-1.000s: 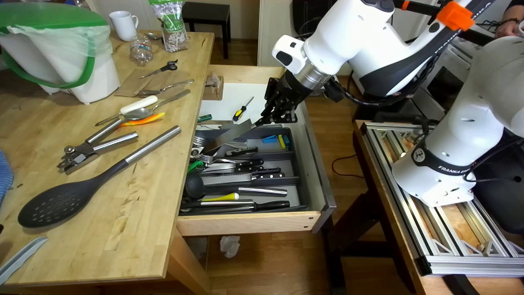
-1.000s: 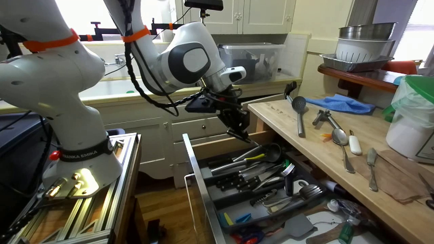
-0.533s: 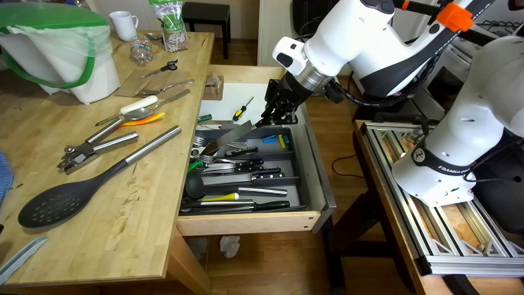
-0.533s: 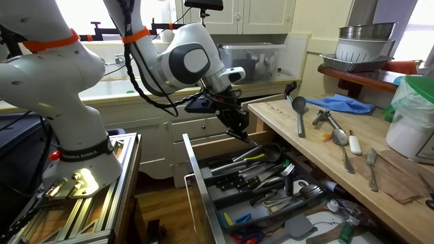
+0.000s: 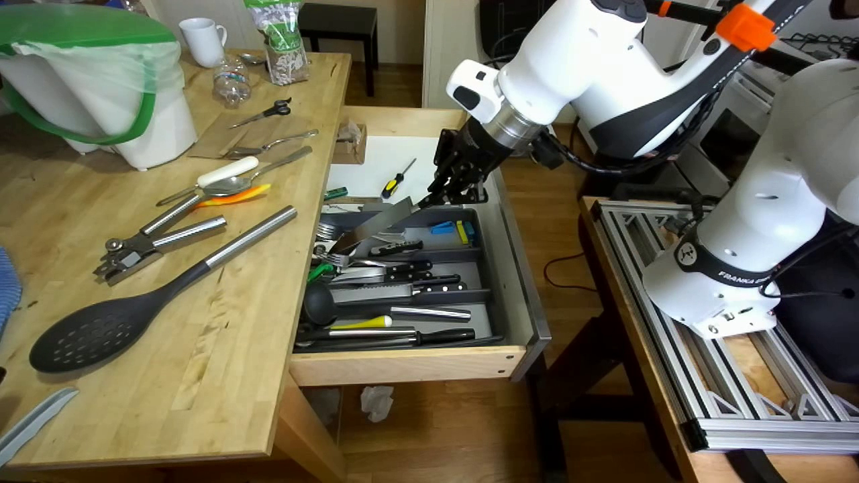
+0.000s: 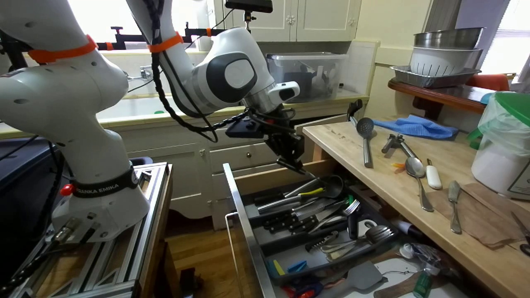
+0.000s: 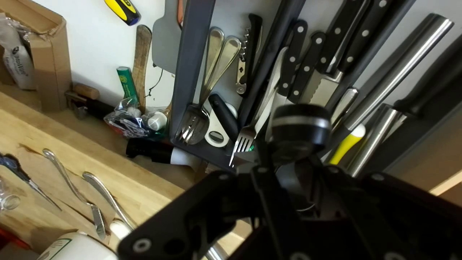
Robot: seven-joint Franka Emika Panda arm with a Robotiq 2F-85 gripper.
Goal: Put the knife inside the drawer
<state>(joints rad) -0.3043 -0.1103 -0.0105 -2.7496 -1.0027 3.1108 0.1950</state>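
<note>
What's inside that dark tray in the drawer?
In the dark tray I see forks, black-handled knives and a corkscrew; anything under them is covered. In the wrist view, the gripper, holding the big knife, also hides part of the tray.

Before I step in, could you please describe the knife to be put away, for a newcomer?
Find the open drawer with its dark cutlery tray. Over the drawer, the gripper holds the knife, gray and broad-bladed, slanting downward. Neighbouring black-handled knives lie in the tray; only this one is held.
</note>
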